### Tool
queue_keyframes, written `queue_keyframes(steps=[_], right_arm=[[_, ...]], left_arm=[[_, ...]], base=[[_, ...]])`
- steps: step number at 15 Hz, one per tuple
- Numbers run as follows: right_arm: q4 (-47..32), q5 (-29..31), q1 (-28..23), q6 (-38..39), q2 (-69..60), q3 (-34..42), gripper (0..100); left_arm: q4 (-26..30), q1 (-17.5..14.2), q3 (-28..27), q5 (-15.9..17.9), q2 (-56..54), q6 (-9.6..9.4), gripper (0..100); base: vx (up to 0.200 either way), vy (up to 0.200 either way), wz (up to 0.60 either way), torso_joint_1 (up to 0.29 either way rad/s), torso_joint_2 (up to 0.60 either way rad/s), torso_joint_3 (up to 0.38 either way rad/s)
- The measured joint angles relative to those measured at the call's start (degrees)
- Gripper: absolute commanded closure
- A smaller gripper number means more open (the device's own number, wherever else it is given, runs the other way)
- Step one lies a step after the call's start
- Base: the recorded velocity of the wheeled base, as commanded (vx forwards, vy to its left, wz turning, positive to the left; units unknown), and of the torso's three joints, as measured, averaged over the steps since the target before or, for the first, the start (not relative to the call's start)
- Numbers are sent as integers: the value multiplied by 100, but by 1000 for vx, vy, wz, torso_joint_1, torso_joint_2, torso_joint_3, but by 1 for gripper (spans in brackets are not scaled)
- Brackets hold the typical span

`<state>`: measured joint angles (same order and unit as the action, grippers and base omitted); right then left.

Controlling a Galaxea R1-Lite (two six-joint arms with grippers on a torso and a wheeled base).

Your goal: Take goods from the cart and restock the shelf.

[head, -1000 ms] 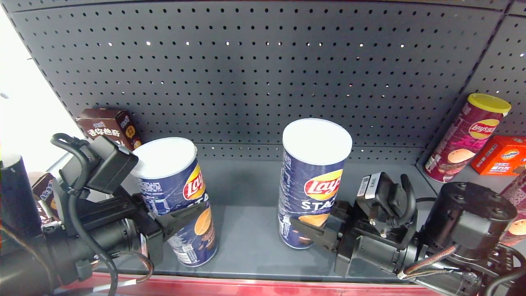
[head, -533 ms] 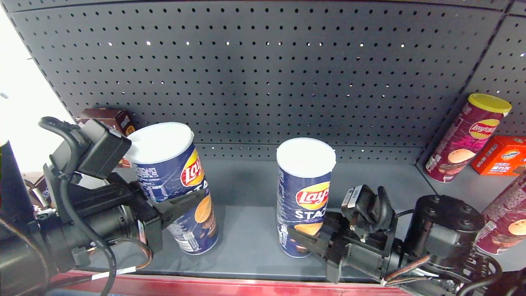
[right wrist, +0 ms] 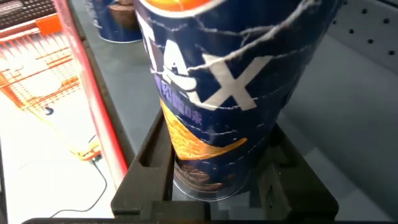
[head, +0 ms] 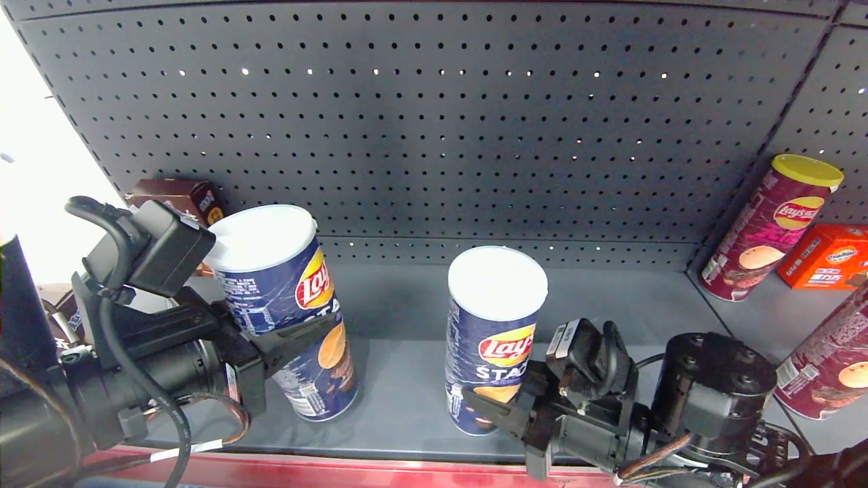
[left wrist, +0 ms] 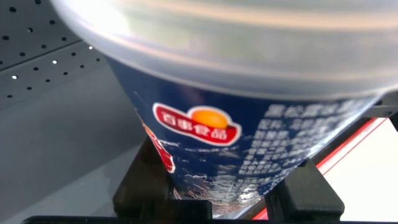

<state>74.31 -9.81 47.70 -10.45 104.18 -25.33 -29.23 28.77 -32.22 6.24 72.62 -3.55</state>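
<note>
At shelf (head: 407,318) front, 6 o'clock lip: left gripper (head: 305,356) clenched on tilted left can (head: 278,285); right gripper (head: 489,407) grasping right can (head: 491,325), at its 3 o'clock. Risk: letting go while tilted, left can topples off lip.

In the head view the left gripper (head: 298,349) covers a band of the left can (head: 268,285). Its wrist camera hides most of the brown box (head: 180,192) at upper left. The right gripper (head: 498,401) masks part of the right can's lower half. The orange box (head: 831,257) and the lower red can (head: 824,369) run off the right edge. In the left wrist view the can's lid (left wrist: 217,43) is blurred and cropped.
</note>
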Motion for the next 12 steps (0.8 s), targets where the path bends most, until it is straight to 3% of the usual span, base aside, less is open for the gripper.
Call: queue_keyframes(steps=[1, 12], right_arm=[[0, -1, 22, 0, 9, 4, 0], [178, -15, -123, -4, -595, 679, 0]], left_arm=[[1, -6, 9, -1, 0, 2, 100], [-2, -9, 35, -1, -7, -4, 100]], base=[[0, 0, 0, 0, 0, 0], [0, 0, 0, 0, 0, 0]])
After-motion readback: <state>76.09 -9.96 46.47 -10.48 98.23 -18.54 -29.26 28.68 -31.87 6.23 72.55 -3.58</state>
